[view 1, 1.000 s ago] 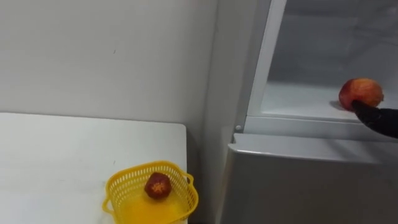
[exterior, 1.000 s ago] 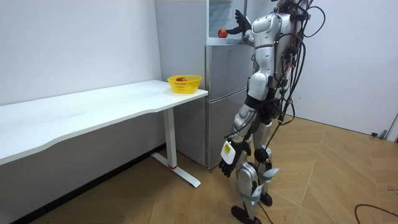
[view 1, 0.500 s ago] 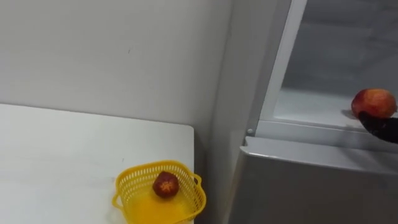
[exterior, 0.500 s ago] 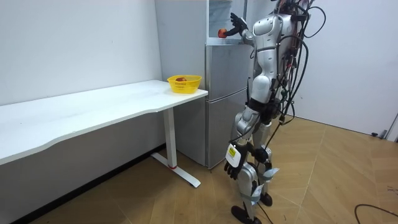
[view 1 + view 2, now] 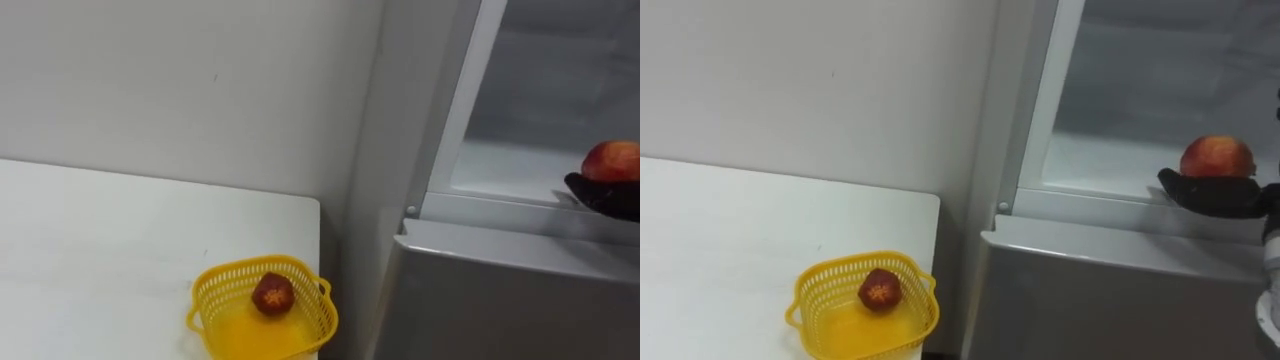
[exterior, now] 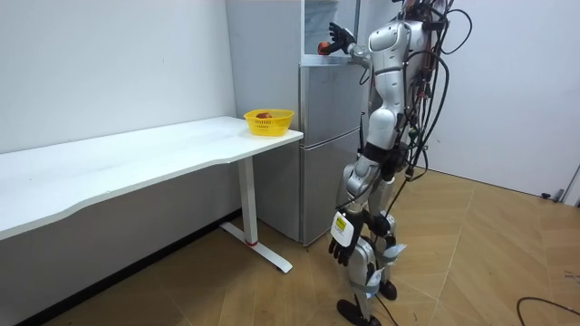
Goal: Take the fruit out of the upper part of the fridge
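A red and yellow fruit [image 5: 1217, 157] sits on the white shelf [image 5: 1100, 165] of the open upper fridge compartment. My right hand [image 5: 1218, 195] reaches in from the right and lies just in front of and below the fruit, its dark fingers stretched out to the left and touching its lower side. In the room view I stand before the fridge [image 6: 324, 145] with the right arm raised to the fruit [image 6: 323, 47]. My left hand [image 6: 342, 247] hangs beside my leg, fingers relaxed.
A yellow mesh basket [image 5: 810, 300] holding a dark red fruit [image 5: 879, 289] stands at the corner of the white table [image 5: 720, 240], left of the fridge. The closed lower fridge door [image 5: 1110, 300] is below the shelf. A white wall runs behind the table.
The eye view has shifted, so the camera moved. My right hand has slid further along the front of the fruit. In the room view my left hand has swung slightly.
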You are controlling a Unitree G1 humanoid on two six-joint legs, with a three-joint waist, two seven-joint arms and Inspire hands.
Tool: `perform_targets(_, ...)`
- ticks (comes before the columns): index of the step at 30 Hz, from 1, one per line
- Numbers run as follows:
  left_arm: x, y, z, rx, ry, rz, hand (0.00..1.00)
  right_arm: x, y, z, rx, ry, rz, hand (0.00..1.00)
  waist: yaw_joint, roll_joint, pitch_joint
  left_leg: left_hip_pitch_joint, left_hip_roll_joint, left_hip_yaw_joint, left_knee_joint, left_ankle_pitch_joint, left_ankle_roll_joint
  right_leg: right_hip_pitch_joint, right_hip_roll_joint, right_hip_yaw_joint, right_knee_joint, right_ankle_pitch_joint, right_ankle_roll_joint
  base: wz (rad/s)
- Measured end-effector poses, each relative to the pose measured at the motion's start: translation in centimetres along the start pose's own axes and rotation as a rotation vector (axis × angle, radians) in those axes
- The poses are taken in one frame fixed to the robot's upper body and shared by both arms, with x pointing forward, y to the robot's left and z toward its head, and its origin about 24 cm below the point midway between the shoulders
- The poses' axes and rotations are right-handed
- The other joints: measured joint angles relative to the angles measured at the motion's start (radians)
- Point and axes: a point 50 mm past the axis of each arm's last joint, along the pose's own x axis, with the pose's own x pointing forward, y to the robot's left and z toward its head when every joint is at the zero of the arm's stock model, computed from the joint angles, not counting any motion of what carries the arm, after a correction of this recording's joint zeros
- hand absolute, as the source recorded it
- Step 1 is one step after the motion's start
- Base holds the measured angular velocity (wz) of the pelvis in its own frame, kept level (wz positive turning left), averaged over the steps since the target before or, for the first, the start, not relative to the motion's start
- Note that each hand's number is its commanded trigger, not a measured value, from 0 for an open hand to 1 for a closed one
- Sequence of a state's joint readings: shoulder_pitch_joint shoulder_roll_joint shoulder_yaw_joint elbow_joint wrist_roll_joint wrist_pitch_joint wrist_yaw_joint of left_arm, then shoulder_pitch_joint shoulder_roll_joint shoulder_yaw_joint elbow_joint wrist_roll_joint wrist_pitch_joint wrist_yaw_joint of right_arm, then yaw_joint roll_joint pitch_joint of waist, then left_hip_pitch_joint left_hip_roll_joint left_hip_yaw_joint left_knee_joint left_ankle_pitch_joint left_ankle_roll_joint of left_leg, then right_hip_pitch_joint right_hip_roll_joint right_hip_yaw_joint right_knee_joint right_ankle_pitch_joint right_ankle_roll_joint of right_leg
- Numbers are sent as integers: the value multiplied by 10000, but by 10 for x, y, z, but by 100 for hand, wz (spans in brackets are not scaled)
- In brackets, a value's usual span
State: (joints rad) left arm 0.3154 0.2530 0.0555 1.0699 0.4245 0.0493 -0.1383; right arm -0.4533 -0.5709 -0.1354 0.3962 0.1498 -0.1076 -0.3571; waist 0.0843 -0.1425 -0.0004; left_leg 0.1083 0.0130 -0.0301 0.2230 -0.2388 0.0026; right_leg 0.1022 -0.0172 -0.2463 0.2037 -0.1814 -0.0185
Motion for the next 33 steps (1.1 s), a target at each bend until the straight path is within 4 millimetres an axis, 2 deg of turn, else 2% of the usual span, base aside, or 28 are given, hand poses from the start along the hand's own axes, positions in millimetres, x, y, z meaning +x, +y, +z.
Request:
perform_targets(4, -1, 1, -4, -1, 186, 50, 0, 6, 1, -6, -77, 439, -127, 0, 21, -13, -7, -177, -40, -84, 64, -1, 1, -67, -17, -32, -1, -23, -1, 8)
perform_targets(7, -1, 1, -5, 1, 196, 52, 0, 9, -2, -4, -62, 435, -290, 0, 47, -23, -17, -392, -49, -132, 137, -1, 2, -217, -21, -58, 21, -23, -3, 6)
perform_targets(11, -1, 1, -5, 17, 208, 36, 0, 17, 3, -3, 339, 750, -404, 0, 65, -4, -18, -624, -39, -145, 239, 0, 0, -491, -27, -108, 172, -22, -11, 0)
perform_targets(19, -1, 1, -6, 18, 398, 58, 0, 21, -3, -11, 419, 1181, -573, 0, 19, 79, 41, -771, -73, -286, 269, -1, 1, -530, -78, -305, 166, -20, -14, 5)
perform_targets(22, -1, 2, -5, 18, 419, 104, 0, 21, -4, -12, 312, 1252, -383, 0, 22, 91, 31, -802, -75, -294, 228, -2, 1, -534, -80, -327, 166, -20, -13, 2)
perform_targets(26, -1, 3, -4, 58, 435, 248, 0, 23, -6, -19, 381, 1565, -259, 0, 69, 118, -38, -785, -76, -302, 212, -1, 1, -519, -82, -332, 166, -19, -15, 0)
perform_targets(31, -1, 6, 0, 65, 251, 469, 0, 27, -6, -21, 332, 1761, 53, 0, 72, 115, -39, -787, -82, -314, 223, 1, 3, -522, -92, -323, 183, -12, -24, 0)
perform_targets(32, -2, 7, 1, 71, 172, 505, 0, 28, -7, -20, 325, 1775, 144, 29, 64, 113, -39, -791, -82, -314, 223, 2, 3, -524, -91, -323, 183, -11, -26, 0)
perform_targets(33, -2, 7, 3, 74, 93, 540, 0, 28, -7, -20, 316, 1772, 223, 63, 61, 111, -38, -793, -81, -309, 223, 3, 2, -526, -90, -324, 183, -11, -26, 0)
